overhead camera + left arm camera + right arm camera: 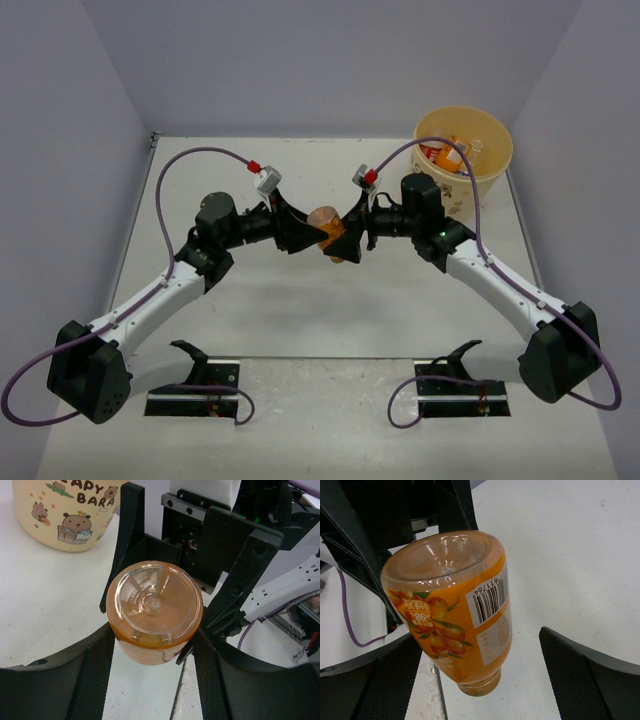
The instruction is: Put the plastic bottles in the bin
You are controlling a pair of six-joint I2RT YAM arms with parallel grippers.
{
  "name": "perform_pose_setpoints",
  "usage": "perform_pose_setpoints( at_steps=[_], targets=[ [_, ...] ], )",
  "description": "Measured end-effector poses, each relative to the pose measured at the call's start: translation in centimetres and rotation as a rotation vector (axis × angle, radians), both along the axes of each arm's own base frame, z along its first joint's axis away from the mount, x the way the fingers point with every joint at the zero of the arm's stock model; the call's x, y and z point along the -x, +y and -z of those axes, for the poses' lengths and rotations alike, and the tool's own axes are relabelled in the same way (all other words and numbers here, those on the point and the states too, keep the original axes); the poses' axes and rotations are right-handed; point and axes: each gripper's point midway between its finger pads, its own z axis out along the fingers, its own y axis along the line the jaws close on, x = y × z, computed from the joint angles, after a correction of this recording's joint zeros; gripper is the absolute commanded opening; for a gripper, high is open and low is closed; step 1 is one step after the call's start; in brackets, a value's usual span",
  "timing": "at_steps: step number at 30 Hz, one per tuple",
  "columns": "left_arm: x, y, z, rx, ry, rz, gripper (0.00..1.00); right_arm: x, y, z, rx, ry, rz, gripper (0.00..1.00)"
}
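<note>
A stubby orange bottle point(328, 228) hangs above the table's middle, between both grippers. My left gripper point(312, 236) is shut on it; in the left wrist view both pads press the bottle point(152, 612), whose clear base faces the camera. My right gripper point(352, 232) is open around the same bottle; in the right wrist view the bottle point(452, 610) is tilted neck-down, with a clear gap to the right pad point(590, 675). The pale-yellow bin point(497, 160) stands at the back right with several bottles inside, one orange point(447, 157). It also shows in the left wrist view point(65, 515).
Two black gripper stands point(195, 358) point(455, 358) sit at the near edge. Purple cables arc over both arms. Grey walls enclose the white table point(300, 320) on three sides.
</note>
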Motion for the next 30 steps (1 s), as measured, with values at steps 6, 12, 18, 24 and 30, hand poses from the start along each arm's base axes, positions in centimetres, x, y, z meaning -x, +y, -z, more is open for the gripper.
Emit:
perform_pose_setpoints(
  at_steps=[6,12,18,24,30],
  targets=[
    [0.0,-0.1,-0.5,0.014,-0.017,0.001,0.0,0.4,1.0,0.3,-0.006,0.002,-0.033,0.55],
    [-0.4,-0.1,-0.7,0.025,-0.032,-0.007,0.06,0.5,1.3,-0.3,-0.023,-0.012,-0.036,0.3],
    [-0.6,-0.2,-0.8,0.028,-0.037,-0.004,1.0,0.3,1.2,-0.5,-0.025,-0.019,-0.023,0.23],
    [-1.1,-0.5,-1.3,-0.004,-0.038,-0.013,1.0,-0.8,0.6,-1.6,-0.021,-0.072,0.067,0.2],
    [-4.7,1.6,-2.7,-0.06,-0.062,-0.251,1.0,-3.6,-2.8,-2.8,-0.008,-0.101,0.259,0.19]
  ],
)
